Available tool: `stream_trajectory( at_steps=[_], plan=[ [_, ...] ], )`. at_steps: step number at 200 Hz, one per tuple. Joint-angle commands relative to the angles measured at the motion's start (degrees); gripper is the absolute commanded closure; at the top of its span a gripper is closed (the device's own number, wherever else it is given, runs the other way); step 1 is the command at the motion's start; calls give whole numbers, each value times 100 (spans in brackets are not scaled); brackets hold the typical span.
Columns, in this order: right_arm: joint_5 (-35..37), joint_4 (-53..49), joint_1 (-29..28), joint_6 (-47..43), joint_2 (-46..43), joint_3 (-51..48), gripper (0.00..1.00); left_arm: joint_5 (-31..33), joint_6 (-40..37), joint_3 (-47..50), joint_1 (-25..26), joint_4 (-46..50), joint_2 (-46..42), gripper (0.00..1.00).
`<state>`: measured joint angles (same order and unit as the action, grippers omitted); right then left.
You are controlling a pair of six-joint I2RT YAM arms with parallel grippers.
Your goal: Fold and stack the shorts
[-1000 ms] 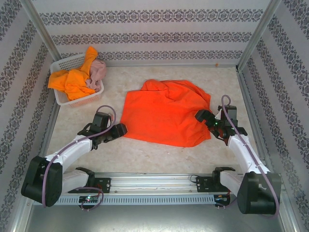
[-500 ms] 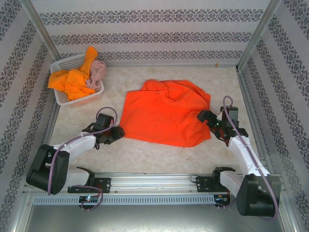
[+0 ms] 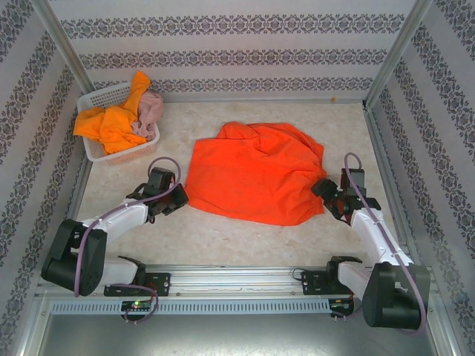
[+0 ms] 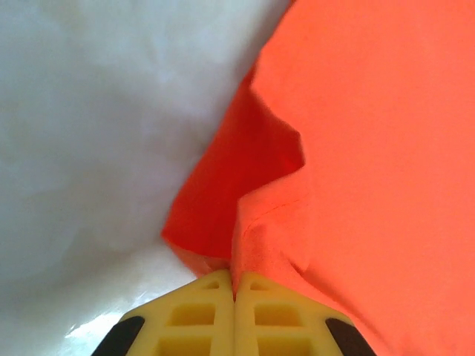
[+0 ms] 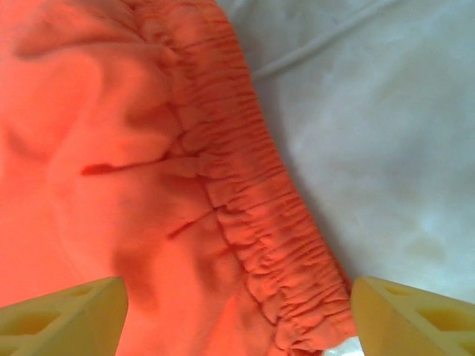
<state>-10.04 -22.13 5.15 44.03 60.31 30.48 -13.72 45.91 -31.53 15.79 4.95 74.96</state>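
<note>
Red-orange shorts (image 3: 256,174) — corner tight in left hand (image 4: 234,280)

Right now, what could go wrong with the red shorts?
The left fingers seem to pinch a small corner of the red shorts, so it might slip out when pulled. The right fingers are open around the bunched waistband and could grab only part of it, folding the shorts crooked.

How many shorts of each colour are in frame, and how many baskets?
red-orange shorts: 1, lying outside the basket
bright orange shorts: 1, in the basket
dusty pink shorts: 1, in the basket
white mesh basket: 1
Total: 4 things, 3 of them shorts
</note>
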Motion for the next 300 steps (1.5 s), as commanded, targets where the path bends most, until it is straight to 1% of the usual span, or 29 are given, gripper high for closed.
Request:
stream_trajectory(
  at_steps=[1,8,19,55,106,123,148,176,192,206,213,231,255,282,300],
  plan=[
    [336,-257,44,347,92,-153,32,-121,-21,-86,36,-222,-69,97],
    [356,-230,39,438,115,-201,36,-130,-12,-71,32,-249,-59,97],
    [371,-223,39,592,146,-254,40,-145,5,-49,38,-290,-30,97],
    [258,2,39,978,367,-436,45,-184,24,31,32,-446,27,97],
    [53,238,37,1149,927,-336,54,-232,23,104,38,-568,115,97],
    [-6,303,46,1183,1110,-287,55,-238,30,137,34,-617,141,98],
    [-140,376,39,1241,1219,-226,60,-248,15,150,38,-660,164,98],
    [-225,436,39,1317,1153,-204,72,-279,16,156,32,-709,201,98],
    [-201,425,39,1285,1116,-179,83,-287,8,147,37,-719,209,98],
    [-180,421,37,1251,1105,-136,96,-291,-1,136,34,-727,200,99],
    [-190,407,39,1234,1105,-93,100,-304,-18,123,35,-724,187,100],
    [-242,345,39,1142,1070,110,100,-308,-95,-34,24,-592,72,100],
    [-343,210,39,984,855,563,100,-266,-340,-486,-66,-197,-369,100],
    [-592,180,39,833,484,1295,100,-186,-785,-1504,-342,508,-888,100],
    [-770,209,26,678,303,1917,100,-150,-1145,-2451,-544,971,-960,100]
  ],
)
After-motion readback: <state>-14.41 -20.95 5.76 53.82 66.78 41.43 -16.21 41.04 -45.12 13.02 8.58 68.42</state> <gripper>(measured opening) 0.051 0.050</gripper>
